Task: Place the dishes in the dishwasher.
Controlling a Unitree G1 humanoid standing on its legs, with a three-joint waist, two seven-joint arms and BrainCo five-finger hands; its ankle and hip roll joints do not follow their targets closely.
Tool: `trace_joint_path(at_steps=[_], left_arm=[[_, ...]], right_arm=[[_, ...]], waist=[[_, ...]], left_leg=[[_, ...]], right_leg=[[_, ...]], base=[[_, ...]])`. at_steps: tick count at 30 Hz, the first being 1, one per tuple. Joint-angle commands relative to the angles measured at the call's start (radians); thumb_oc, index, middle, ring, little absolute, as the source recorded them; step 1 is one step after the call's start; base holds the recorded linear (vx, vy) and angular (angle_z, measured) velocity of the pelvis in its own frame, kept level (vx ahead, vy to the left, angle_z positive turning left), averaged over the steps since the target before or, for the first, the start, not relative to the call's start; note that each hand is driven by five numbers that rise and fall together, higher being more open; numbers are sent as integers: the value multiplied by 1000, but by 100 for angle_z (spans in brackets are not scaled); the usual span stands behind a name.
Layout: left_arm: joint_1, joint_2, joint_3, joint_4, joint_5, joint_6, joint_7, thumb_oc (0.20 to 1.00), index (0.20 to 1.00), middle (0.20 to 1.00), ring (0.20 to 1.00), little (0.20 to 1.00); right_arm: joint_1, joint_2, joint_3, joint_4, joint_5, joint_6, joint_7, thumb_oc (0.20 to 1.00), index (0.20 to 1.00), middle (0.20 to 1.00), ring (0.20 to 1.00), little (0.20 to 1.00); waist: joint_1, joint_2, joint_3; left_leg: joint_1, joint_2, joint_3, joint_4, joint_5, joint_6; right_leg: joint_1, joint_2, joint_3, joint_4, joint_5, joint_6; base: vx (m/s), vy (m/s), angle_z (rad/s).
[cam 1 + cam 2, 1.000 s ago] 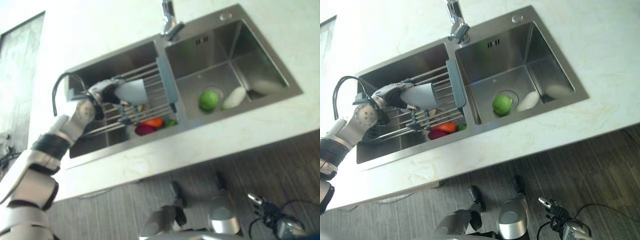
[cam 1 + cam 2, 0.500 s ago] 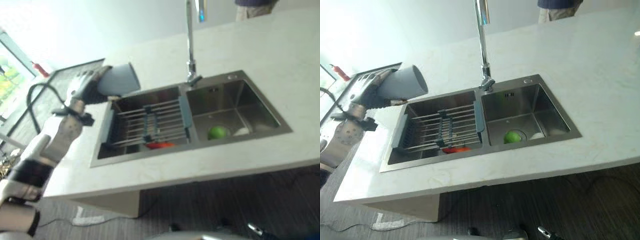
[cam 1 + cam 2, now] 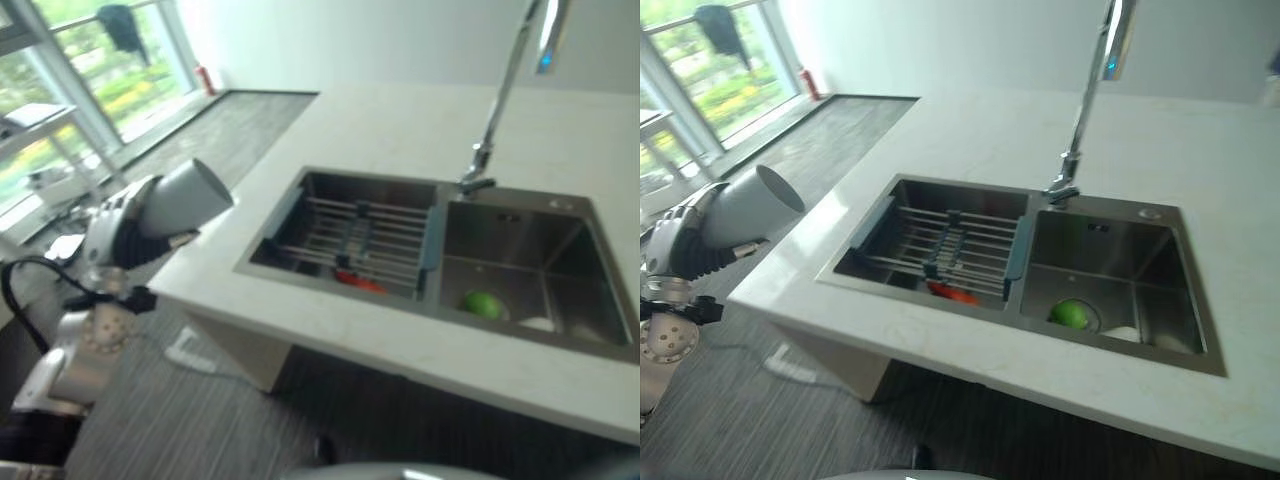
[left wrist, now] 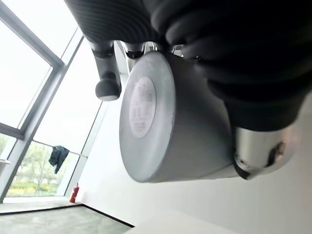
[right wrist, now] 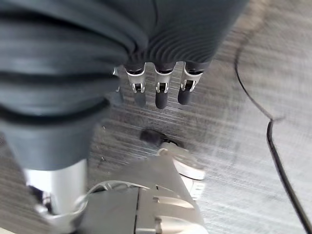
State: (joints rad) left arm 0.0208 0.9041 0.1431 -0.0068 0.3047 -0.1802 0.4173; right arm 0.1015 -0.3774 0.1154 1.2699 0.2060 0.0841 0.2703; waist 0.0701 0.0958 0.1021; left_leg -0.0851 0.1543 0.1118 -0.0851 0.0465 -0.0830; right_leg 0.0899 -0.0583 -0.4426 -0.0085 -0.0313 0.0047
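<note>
A grey cup [image 3: 185,197] lies on its side in my left hand [image 3: 115,215], held in the air just off the counter's near left corner, mouth towards the sink. In the left wrist view the fingers [image 4: 108,87] and thumb curl round the cup [image 4: 165,117], whose base faces the camera. The steel double sink [image 3: 940,308] holds a wire rack [image 3: 940,245] in its left basin with a red thing [image 3: 955,294] under it. A green round thing [image 3: 1070,314] and a long white vegetable [image 3: 1125,333] lie in the right basin. My right hand [image 5: 161,92] hangs over the floor, fingers relaxed, holding nothing.
A tall faucet [image 3: 1090,90] stands behind the sink's divider. The white counter [image 3: 970,140] spreads around the sink, its corner close to the cup. Grey plank floor [image 3: 830,125] and large windows [image 3: 710,70] lie off to the left.
My left hand has lifted the cup off the rack in the left basin and carried it left, past the counter's edge. The camera has swung a long way.
</note>
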Motion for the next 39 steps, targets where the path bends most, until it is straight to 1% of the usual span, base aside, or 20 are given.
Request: trace_joint_path(at_steps=[1,3,4,6,7,9,10,14,18,20,22,23,24,25,26,27,29,33,37,39], left_arm=[[-165,36,104,-15,7,-73,24,200,200,200,200,200],[-192,30,89,-20,5,-75,11,200,200,200,200,200],[-204,33,86,-17,-6,-78,0,200,200,200,200,200],[-227,43,79,-5,-30,-101,-13,200,200,200,200,200],[-248,51,70,5,-50,-112,-25,200,200,200,200,200],[-284,66,46,11,-80,-115,-34,200,200,200,200,200],[-298,77,36,18,-99,-122,-43,200,200,200,200,200],[-305,87,25,11,-101,-136,-74,200,200,200,200,200],[-301,86,17,-19,-66,-155,-110,200,200,200,200,200],[-303,72,1,-62,-48,-197,-160,200,200,200,200,200],[-312,58,-17,-74,-28,-223,-176,200,200,200,200,200],[-324,50,-38,-86,-14,-247,-185,200,200,200,200,200],[-349,44,-75,-92,-4,-274,-196,200,200,200,200,200],[-385,41,-112,-88,-3,-299,-207,200,200,200,200,200],[-427,34,-159,-90,3,-300,-218,200,200,200,200,200],[-467,17,-206,-101,34,-264,-225,200,200,200,200,200],[-503,-2,-240,-131,53,-202,-255,200,200,200,200,200],[-542,9,-261,-169,51,-129,-298,200,200,200,200,200],[-547,51,-242,-196,9,-77,-322,200,200,200,200,200],[-521,82,-203,-210,-28,-76,-349,200,200,200,200,200]], right_arm=[[-101,28,-4,31,-14,31,-1,1000,1000,1000,1000,1000],[-119,26,-5,36,-19,32,-6,1000,1000,1000,1000,1000],[-122,26,-4,37,-27,30,-13,1000,1000,1000,1000,1000],[-122,24,-8,40,-24,19,-29,1000,1000,1000,1000,1000],[-118,22,-10,36,-28,5,-46,1000,1000,1000,1000,1000],[-116,20,-12,23,-51,-4,-68,1000,1000,1000,1000,1000],[-116,20,-11,21,-72,-11,-81,1000,1000,1000,1000,1000],[-142,17,9,12,-101,-40,-99,1000,1000,1000,1000,1000],[-164,27,9,-3,-16,-17,-108,1000,1000,1000,1000,1000],[-171,36,-41,-11,69,20,-120,1000,1000,1000,1000,1000],[-162,39,-63,-10,73,32,-118,1000,1000,1000,1000,1000],[-152,44,-77,-2,100,28,-115,1000,1000,1000,1000,1000],[-130,51,-90,9,139,16,-110,1000,1000,1000,1000,1000],[-109,52,-100,21,172,-2,-98,1000,1000,1000,1000,1000],[-87,51,-108,31,191,-16,-84,1000,1000,1000,1000,1000],[-76,50,-107,36,167,-20,-66,1000,1000,1000,1000,1000],[-72,43,-98,39,144,-13,-47,1000,1000,1000,1000,1000],[-74,29,-70,40,100,23,-22,1000,1000,1000,1000,1000],[-84,16,-47,30,86,48,-3,1000,1000,1000,1000,1000],[-91,5,-36,33,64,58,6,1000,1000,1000,1000,1000]], waist=[[-46,-6,79],[-45,-17,78],[-46,-15,72],[-57,-9,69],[-71,-3,66],[-88,8,60],[-91,15,58],[-68,15,60],[-33,8,69],[0,8,76],[-1,6,77],[-15,3,79],[-44,-1,83],[-69,-4,89],[-92,-8,88],[-104,-16,77],[-105,-29,69],[-98,-42,56],[-82,-45,50],[-64,-46,52]], left_leg=[[19,-16,109,286,-122,-20],[7,-51,149,395,-196,13],[21,-53,166,435,-236,16],[39,-34,232,464,-234,20],[65,-11,287,469,-209,11],[97,4,333,442,-179,0],[109,-7,342,401,-177,5],[144,-68,316,298,-228,31],[160,-106,277,228,-237,55],[165,-130,231,201,-244,84],[165,-137,201,188,-242,97],[162,-142,158,179,-239,107],[156,-147,92,172,-232,116],[142,-153,43,165,-203,124],[145,-153,7,153,-191,122],[148,-137,22,124,-165,106],[160,-114,45,100,-144,80],[172,-70,100,71,-113,43],[165,-50,86,70,-100,20],[153,-49,55,102,-110,11]], right_leg=[[-1,-79,53,9,-85,82],[-7,-88,24,11,-80,71],[3,-82,16,10,-94,70],[2,-82,-26,10,-91,62],[0,-84,-66,9,-84,57],[-11,-88,-105,9,-69,56],[-21,-98,-119,21,-63,61],[-68,-146,-150,66,-23,100],[-113,-216,-205,137,15,145],[-148,-277,-233,249,15,152],[-159,-276,-197,293,-9,150],[-166,-246,-114,311,-44,148],[-173,-189,14,326,-94,145],[-173,-141,106,314,-101,132],[-144,-102,177,295,-121,127],[-106,-88,190,253,-120,130],[-64,-89,180,183,-103,139],[-14,-92,142,90,-78,144],[12,-73,142,30,-68,135],[20,-64,157,9,-65,128]], base=[[-199,-34,125],[-201,14,106],[-169,82,113],[-197,162,124],[-246,237,121],[-266,355,199],[-253,424,272],[-234,343,97],[-207,248,74],[-233,248,116],[-144,62,115],[-83,-92,106],[-121,-129,124],[-62,-135,157],[-81,-139,227],[-30,-145,249],[-26,-148,219],[-18,-134,41],[-3,-156,-1],[10,-135,26]])
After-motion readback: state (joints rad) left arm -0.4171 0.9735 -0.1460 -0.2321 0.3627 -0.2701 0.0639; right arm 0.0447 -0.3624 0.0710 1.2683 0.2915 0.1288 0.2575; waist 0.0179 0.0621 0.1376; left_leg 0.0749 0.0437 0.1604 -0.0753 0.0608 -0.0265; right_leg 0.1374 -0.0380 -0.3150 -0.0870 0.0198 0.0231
